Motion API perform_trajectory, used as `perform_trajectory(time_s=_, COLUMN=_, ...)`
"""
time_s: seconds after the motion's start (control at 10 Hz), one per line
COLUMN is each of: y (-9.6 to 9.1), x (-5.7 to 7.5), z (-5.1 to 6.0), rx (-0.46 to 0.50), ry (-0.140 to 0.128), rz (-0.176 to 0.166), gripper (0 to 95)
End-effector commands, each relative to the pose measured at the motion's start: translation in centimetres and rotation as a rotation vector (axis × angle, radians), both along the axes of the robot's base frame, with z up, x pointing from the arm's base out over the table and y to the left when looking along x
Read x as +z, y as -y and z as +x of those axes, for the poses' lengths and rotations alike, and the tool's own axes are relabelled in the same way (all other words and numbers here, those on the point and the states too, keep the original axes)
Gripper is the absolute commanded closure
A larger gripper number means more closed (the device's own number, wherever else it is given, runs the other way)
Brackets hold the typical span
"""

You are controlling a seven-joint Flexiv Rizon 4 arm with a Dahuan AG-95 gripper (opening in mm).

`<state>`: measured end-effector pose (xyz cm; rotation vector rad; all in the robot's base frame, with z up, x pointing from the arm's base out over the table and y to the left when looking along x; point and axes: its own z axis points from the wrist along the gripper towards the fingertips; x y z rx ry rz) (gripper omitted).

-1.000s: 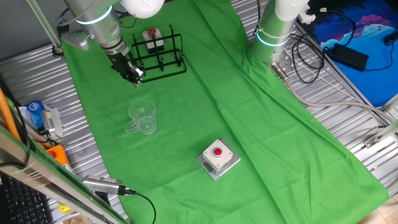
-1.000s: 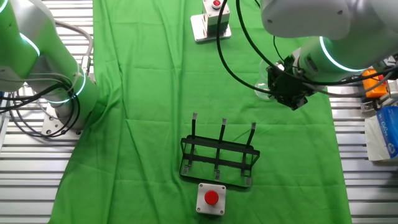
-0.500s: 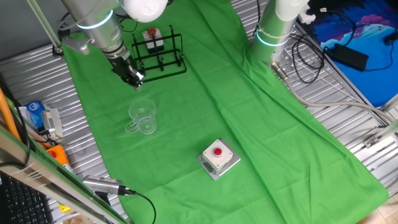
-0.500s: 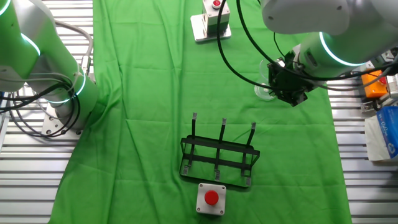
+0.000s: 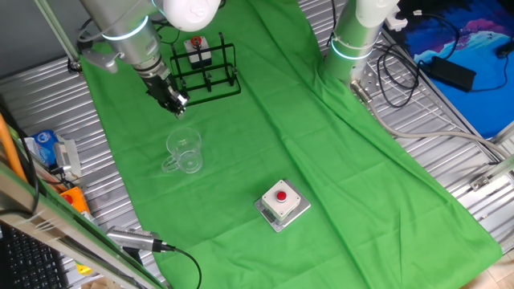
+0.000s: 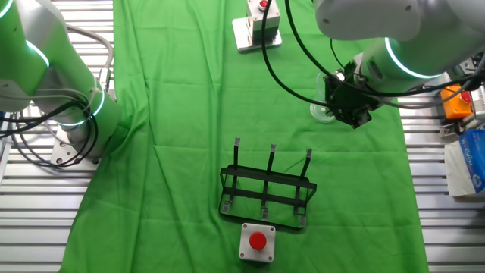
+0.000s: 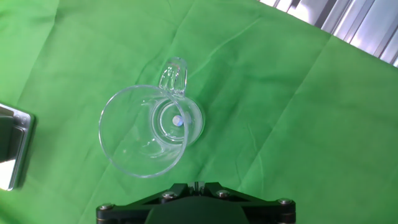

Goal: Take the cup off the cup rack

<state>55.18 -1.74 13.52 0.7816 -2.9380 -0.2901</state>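
The cup (image 5: 185,151) is a clear glass mug that stands upright on the green cloth, its handle toward the cloth's left edge. From above, the hand view shows the cup (image 7: 152,127) with nothing holding it. The black wire cup rack (image 5: 205,68) stands bare at the far end of the cloth, and its pegs (image 6: 271,158) hold nothing. My gripper (image 5: 177,104) hangs between rack and cup, above the cloth. Its jaws look closed together and empty in the hand view, where the gripper (image 7: 196,185) is at the bottom edge. In the other fixed view the gripper (image 6: 356,120) partly covers the cup (image 6: 321,113).
A grey box with a red button (image 5: 281,202) sits on the near part of the cloth. A second button box (image 6: 258,241) stands right behind the rack. A second robot base (image 5: 353,40) rises at the cloth's far right. Clutter lies on the metal table to the left (image 5: 48,152).
The gripper has shifted slightly, moving a little toward the cup. The cup and the rack have not moved.
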Motion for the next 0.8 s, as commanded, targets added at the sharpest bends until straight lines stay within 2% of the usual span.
perform_trajectory(time_s=0.1, y=0.0, x=-0.08, z=-0.09, rx=0.0, ry=0.001, rz=0.0, gripper=95.0)
perform_trajectory(time_s=0.8, y=0.0, x=-0.09, z=-0.1, rx=0.01, ry=0.002, rz=-0.001, gripper=95.0)
